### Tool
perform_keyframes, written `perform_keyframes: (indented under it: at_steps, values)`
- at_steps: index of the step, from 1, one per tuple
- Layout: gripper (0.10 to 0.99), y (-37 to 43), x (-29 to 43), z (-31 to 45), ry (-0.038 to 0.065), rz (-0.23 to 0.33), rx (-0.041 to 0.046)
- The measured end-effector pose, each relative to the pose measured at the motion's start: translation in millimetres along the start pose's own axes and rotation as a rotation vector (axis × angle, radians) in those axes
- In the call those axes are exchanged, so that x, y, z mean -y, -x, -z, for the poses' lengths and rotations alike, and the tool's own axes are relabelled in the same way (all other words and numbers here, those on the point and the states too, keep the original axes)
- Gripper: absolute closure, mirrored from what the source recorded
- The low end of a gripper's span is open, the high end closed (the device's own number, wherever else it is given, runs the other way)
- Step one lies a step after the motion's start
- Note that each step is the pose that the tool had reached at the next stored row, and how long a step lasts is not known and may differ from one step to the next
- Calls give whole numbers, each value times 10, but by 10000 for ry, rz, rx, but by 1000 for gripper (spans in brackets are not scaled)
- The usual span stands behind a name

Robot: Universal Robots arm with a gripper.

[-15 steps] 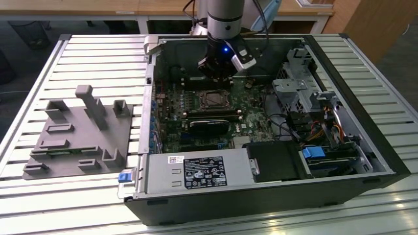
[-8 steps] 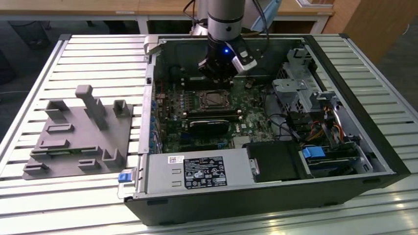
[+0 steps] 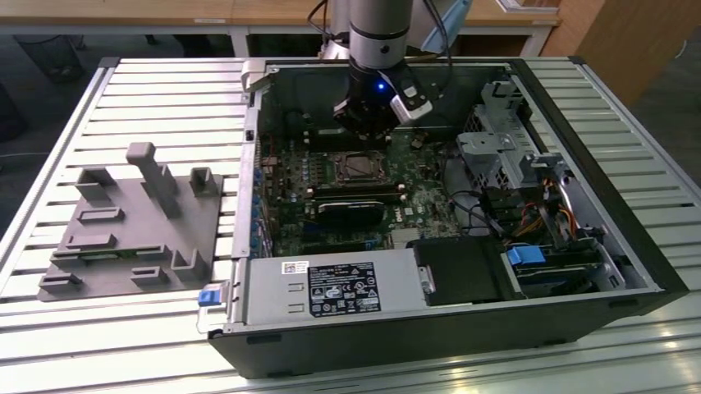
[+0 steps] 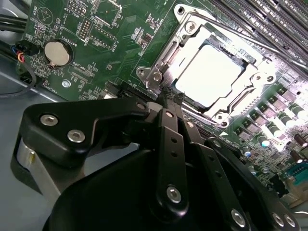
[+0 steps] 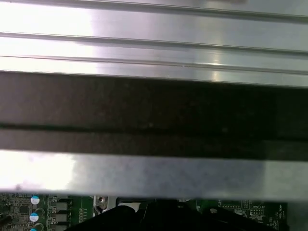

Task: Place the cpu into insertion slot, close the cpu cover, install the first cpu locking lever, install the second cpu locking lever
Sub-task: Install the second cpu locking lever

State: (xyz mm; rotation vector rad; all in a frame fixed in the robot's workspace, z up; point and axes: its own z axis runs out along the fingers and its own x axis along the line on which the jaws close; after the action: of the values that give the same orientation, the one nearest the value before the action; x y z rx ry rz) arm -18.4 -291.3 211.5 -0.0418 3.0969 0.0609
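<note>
The cpu (image 4: 208, 72) is seen seated in the insertion slot (image 4: 180, 31), its pale metal face showing through the window of the cpu cover (image 4: 161, 62), which is lying flat over it in the second wrist view. The placing and the closing of the cover are therefore judged done, and the step in hand is taken to be a locking lever. The gripper (image 4: 172, 97) is held low over the board, its fingers pressed together with nothing between them, the tips at the socket's corner where a thin lever (image 4: 190, 41) runs along one side of the frame; whether that lever is already hooked cannot be told. The next move is judged to call for a firm, well-aimed push on a thin rod without slipping onto the chip face. In the exterior view the gripper (image 3: 362, 135) is placed just behind the socket (image 3: 356, 167), inside the open computer case (image 3: 613, 205). Room is tight: the rear wall of the case stands close behind, memory slots (image 4: 269, 19) lie beside the socket, and a black cooler (image 3: 350, 215) sits in front
</note>
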Motion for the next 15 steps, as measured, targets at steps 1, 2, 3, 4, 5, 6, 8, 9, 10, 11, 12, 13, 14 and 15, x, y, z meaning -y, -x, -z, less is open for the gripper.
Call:
perform_keyframes:
  at_steps: [1,2,3,4,5,6,8,9,10,11,12,13,14,15]
  values:
    - [980,1,2,0,1,0,0]
    - [980,3,3,0,1,0,0]
    - [980,4,5,0,0,0,0]
    - [980,4,7,0,0,0,0]
    - [980,5,10,1,-1,0,-1]
    - [980,7,14,1,-1,0,-1]
    - [980,9,20,0,0,0,0]
    - [980,10,26,1,0,0,0]
    - [980,9,32,1,0,0,-1]
    - [980,9,38,1,0,1,-1]
    - [980,9,44,1,0,0,0]
    - [980,9,48,1,0,0,0]
    - [980,9,52,1,1,0,0]
    - [980,9,56,1,0,0,0]
